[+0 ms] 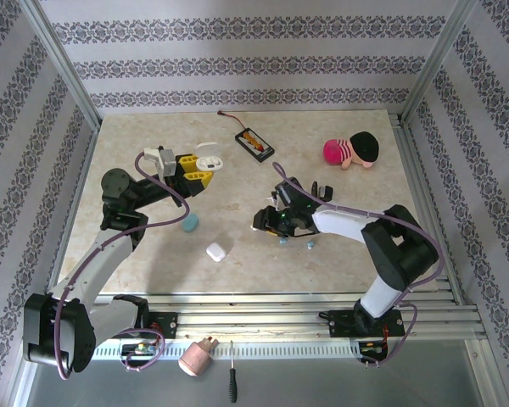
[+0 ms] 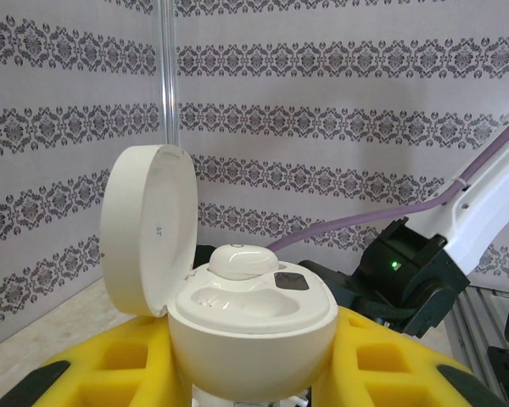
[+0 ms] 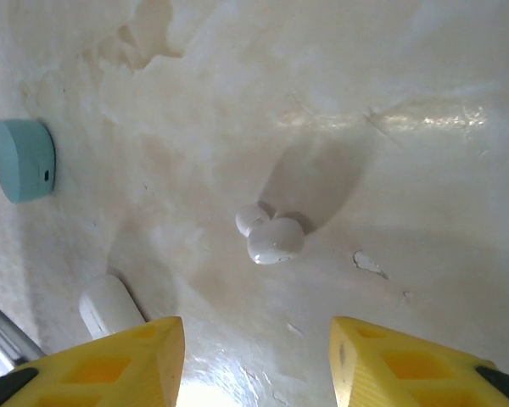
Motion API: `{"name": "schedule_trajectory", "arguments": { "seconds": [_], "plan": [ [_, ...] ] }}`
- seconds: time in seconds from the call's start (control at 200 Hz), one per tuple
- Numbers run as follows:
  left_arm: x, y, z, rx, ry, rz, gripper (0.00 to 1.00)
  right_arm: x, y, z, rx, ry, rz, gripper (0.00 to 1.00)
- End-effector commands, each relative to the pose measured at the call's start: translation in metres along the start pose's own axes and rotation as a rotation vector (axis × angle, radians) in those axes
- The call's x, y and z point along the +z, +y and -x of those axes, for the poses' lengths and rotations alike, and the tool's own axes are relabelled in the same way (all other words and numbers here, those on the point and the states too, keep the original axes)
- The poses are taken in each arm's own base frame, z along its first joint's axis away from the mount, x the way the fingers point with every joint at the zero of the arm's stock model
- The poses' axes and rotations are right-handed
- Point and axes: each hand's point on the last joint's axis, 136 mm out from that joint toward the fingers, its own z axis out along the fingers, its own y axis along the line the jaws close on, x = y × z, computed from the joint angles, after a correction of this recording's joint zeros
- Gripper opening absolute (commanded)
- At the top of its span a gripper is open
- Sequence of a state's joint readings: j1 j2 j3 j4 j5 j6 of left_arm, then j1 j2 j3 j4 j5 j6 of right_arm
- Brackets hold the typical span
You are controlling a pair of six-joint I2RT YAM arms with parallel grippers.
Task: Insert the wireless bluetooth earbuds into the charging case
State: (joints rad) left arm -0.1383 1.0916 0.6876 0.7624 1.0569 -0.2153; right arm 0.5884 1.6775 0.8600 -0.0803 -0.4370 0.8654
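Observation:
My left gripper (image 1: 195,174) is shut on an open white charging case (image 2: 253,331), held up off the table between the yellow fingers (image 2: 390,360). The lid (image 2: 144,229) stands up on the left. One white earbud (image 2: 240,259) sits in the far socket, and the near socket (image 2: 237,301) is bare. My right gripper (image 3: 254,339) is open and points down at the table. A loose white earbud (image 3: 271,236) lies just ahead of its fingertips, untouched. In the top view the right gripper (image 1: 276,222) hovers low at mid-table, with two tiny light blue earbuds (image 1: 282,244) beside it.
A shut light blue case (image 1: 189,223) and a shut white case (image 1: 215,252) lie between the arms. A black device with a cable (image 1: 254,142) and a pink plush toy (image 1: 352,151) lie at the back. A screwdriver (image 1: 232,383) rests below the table's near rail.

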Motion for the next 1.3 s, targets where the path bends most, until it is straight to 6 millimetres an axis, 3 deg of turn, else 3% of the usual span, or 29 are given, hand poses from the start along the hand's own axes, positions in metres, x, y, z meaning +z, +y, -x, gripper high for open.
{"name": "schedule_trajectory", "arguments": {
  "seconds": [0.0,0.325,0.745,0.849,1.074,1.299],
  "plan": [
    [0.003,-0.006,0.006,0.032,-0.006,-0.025,0.26,0.008,0.012,0.008,0.114,0.006,0.105,0.46],
    [0.002,-0.005,0.005,0.033,0.004,-0.017,0.25,0.026,0.013,0.014,0.114,0.043,0.11,0.41],
    [0.002,-0.006,0.004,0.041,0.009,-0.019,0.25,0.032,0.016,0.03,0.086,0.032,0.111,0.36],
    [0.002,-0.006,0.003,0.041,0.012,-0.019,0.25,0.025,0.017,0.034,0.041,0.001,0.105,0.37],
    [0.002,-0.006,0.002,0.041,0.012,-0.019,0.25,0.016,0.008,0.027,0.013,-0.002,0.07,0.39],
    [0.002,-0.006,0.002,0.039,0.014,-0.019,0.25,0.01,-0.004,0.001,0.044,0.012,0.039,0.39]
  ]
}}
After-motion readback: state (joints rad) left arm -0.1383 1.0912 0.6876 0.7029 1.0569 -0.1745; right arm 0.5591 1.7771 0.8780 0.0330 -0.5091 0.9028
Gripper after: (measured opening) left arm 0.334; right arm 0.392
